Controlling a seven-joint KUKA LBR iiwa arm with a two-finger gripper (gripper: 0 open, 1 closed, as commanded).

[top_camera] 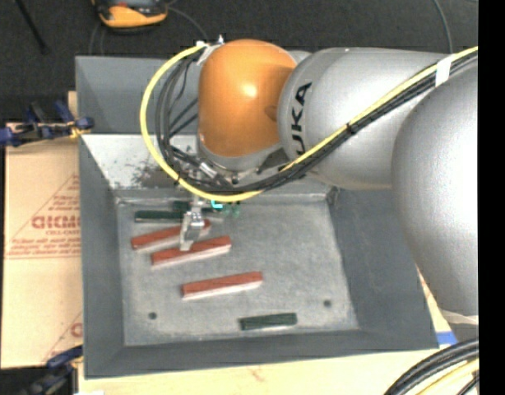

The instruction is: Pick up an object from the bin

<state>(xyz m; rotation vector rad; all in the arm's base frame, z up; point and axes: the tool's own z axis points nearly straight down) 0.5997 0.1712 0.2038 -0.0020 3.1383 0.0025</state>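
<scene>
The arm reaches in from the right, its orange-covered wrist pointing down over the grey bin's (100,286) far-left floor. The gripper (191,230) sits low between two parallel reddish-brown bars (158,239) (195,252), flat and slightly tilted. I cannot tell whether it is spread or closed.

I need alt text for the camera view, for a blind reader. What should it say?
The gripper of a silver robot arm hangs low over the upper reddish bar and the lower reddish bar, left in a grey bin. A third reddish bar lies mid-floor; one dark green bar behind them, another dark green bar near the front.
</scene>
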